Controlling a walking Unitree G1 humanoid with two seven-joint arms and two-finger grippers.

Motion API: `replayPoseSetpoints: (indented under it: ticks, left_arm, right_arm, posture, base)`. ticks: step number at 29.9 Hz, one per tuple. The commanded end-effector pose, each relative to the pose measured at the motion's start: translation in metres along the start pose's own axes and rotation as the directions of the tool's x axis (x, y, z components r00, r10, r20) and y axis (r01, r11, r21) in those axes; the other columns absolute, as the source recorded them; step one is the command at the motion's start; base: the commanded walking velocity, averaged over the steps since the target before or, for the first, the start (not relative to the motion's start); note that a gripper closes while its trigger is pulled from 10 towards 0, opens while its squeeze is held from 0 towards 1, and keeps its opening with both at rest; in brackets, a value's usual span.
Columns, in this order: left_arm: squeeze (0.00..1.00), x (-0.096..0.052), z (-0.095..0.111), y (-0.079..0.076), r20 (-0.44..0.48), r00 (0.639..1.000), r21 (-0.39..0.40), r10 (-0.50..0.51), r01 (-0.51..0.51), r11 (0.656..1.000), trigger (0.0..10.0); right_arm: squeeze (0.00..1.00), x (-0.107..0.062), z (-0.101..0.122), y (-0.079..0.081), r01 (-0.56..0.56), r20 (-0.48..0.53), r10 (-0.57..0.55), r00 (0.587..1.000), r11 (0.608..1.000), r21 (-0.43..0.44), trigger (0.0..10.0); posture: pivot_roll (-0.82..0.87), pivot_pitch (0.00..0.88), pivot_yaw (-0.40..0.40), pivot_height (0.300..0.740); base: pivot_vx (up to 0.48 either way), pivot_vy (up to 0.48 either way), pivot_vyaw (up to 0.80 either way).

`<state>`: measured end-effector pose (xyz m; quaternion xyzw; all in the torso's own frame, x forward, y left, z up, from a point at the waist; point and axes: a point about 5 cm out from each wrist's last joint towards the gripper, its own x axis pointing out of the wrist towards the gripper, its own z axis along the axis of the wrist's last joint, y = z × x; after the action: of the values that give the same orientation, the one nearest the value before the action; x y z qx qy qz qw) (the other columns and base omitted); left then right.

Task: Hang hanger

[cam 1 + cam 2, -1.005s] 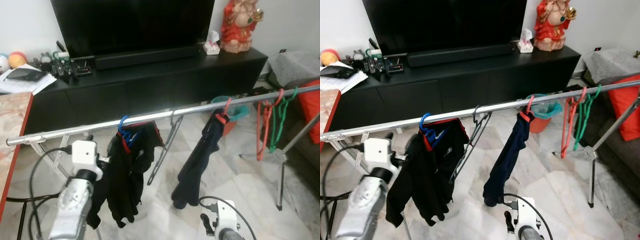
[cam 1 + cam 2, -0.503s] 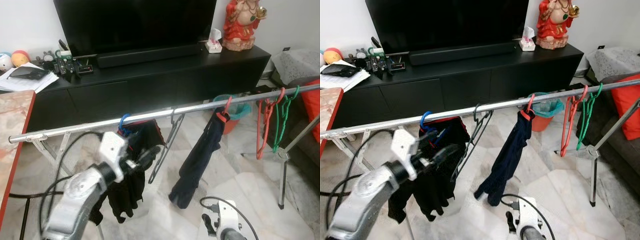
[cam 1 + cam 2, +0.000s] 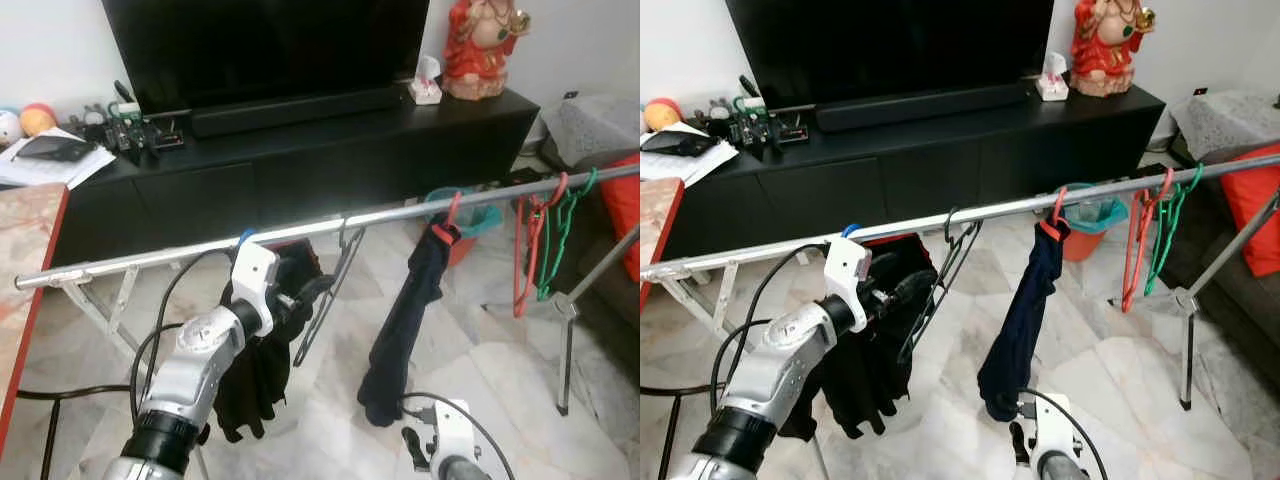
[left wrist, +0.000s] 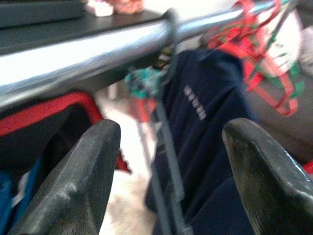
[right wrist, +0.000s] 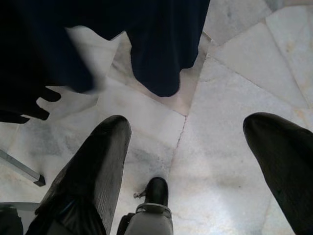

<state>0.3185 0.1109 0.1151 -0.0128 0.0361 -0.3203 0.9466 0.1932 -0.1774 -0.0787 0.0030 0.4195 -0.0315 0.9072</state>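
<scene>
Left gripper (image 3: 310, 291) is raised in front of the black garment (image 3: 262, 370), just below the metal rail (image 3: 130, 263), and its two black fingers (image 4: 88, 181) stand spread with nothing between them. Note the key relation: the dark empty hanger (image 3: 330, 300) lies immediately to the right of this gripper, its hook already over the rail and its body slanting down and toward the gripper side. In the left wrist view the hanger's hook and stem (image 4: 164, 117) fall between the spread fingers but beyond them, not touching either. Treat the left arm as the nearer arm; judged from this layout, any adjustment of the hanger calls for a short reach forward and to the right along the rail's long axis.

Further right on the rail you will find a navy garment (image 3: 405, 310) on a red hanger, then a cluster of red and green hangers (image 3: 545, 240). Right gripper (image 5: 195, 161) hangs low over the marble floor (image 5: 234, 98), fingers spread and empty.
</scene>
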Motion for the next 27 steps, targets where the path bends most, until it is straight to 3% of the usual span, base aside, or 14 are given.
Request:
replayPoseSetpoints:
  ticks: [1, 8, 11, 17, 23, 27]
  left_arm:
    - [0.00, -0.002, -0.010, 0.012, -0.035, 0.996, 0.020, 0.081, -0.081, 0.997, 10.0]
    - [0.00, -0.011, -0.030, 0.039, -0.102, 0.944, 0.089, 0.315, -0.307, 0.948, 10.0]
    - [0.00, -0.016, -0.031, 0.043, -0.093, 0.936, 0.103, 0.339, -0.330, 0.938, 10.0]
    - [0.00, -0.035, -0.034, 0.059, -0.062, 0.886, 0.197, 0.460, -0.441, 0.876, 10.0]
    - [0.00, -0.049, -0.030, 0.058, -0.026, 0.884, 0.238, 0.466, -0.448, 0.862, 10.0]
    - [0.00, -0.055, -0.030, 0.045, -0.033, 0.921, 0.269, 0.387, -0.365, 0.891, 10.0]
  right_arm:
    - [0.00, 0.001, 0.003, 0.002, -0.006, 0.001, 0.006, 1.000, 1.000, -0.008, 10.0]
    - [0.00, 0.002, 0.006, 0.003, -0.010, 0.010, 0.010, 1.000, 1.000, -0.017, 10.0]
    - [0.00, 0.002, 0.006, 0.002, -0.010, 0.012, 0.010, 1.000, 1.000, -0.021, 10.0]
    - [0.00, 0.002, 0.008, 0.006, -0.025, 0.020, 0.026, 0.999, 0.999, -0.031, 10.0]
    - [0.00, 0.003, 0.012, 0.004, -0.015, 0.033, 0.016, 0.999, 1.000, -0.026, 10.0]
    - [0.00, 0.003, 0.015, 0.002, -0.015, 0.040, 0.017, 0.999, 0.999, -0.034, 10.0]
  posture:
    - [0.03, 0.000, -0.010, 0.740]
    - [0.02, 0.000, -0.019, 0.740]
    - [0.02, 0.000, -0.021, 0.740]
    - [0.03, 0.000, -0.026, 0.740]
    - [0.02, 0.000, -0.046, 0.740]
    - [0.03, 0.000, -0.058, 0.740]
  base:
    - [0.000, 0.000, 0.00]
    - [0.000, 0.000, 0.00]
    - [0.000, 0.000, 0.00]
    - [0.000, 0.000, 0.00]
    - [0.000, 0.000, 0.00]
    - [0.000, 0.000, 0.00]
